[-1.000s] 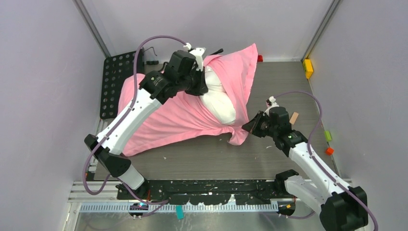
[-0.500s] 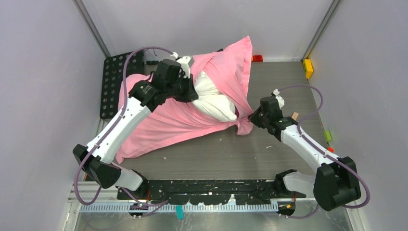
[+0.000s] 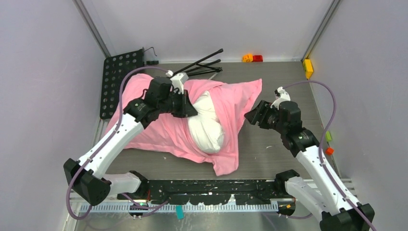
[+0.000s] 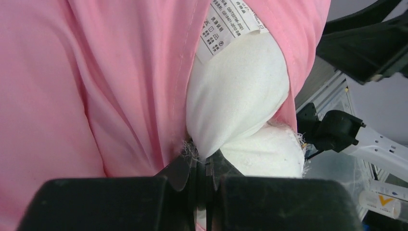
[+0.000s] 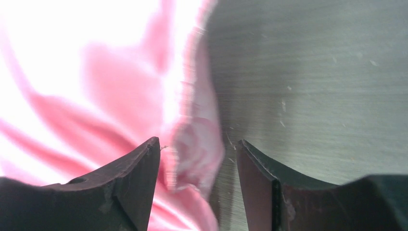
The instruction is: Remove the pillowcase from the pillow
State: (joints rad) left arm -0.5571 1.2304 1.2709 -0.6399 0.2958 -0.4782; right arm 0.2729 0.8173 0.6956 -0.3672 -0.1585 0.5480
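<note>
The pink satin pillowcase point(image 3: 159, 130) lies spread over the table's middle, with the white pillow point(image 3: 208, 126) bulging out of its opening. My left gripper point(image 3: 191, 109) is shut on a pinch of the pillow's white fabric point(image 4: 240, 91); pink pillowcase point(image 4: 96, 72) and its white tag point(image 4: 230, 21) lie right beside that pinch. My right gripper point(image 3: 253, 117) stands open at the pillowcase's right edge. In the right wrist view a blurred pink fold point(image 5: 195, 144) hangs loose between the spread fingers point(image 5: 139, 178), which do not grip it.
A black folding stand point(image 3: 202, 66) lies behind the pillowcase, next to a perforated black plate point(image 3: 117, 72). Small coloured blocks sit at the back point(image 3: 252, 58) and along the right side point(image 3: 308, 68) point(image 3: 329, 150). Bare grey table point(image 5: 312, 72) lies right of the fabric.
My right gripper has opened and let go of the pillowcase, whose raised end has sagged but still hangs above the table. The left arm has drawn the pillow nearer.
</note>
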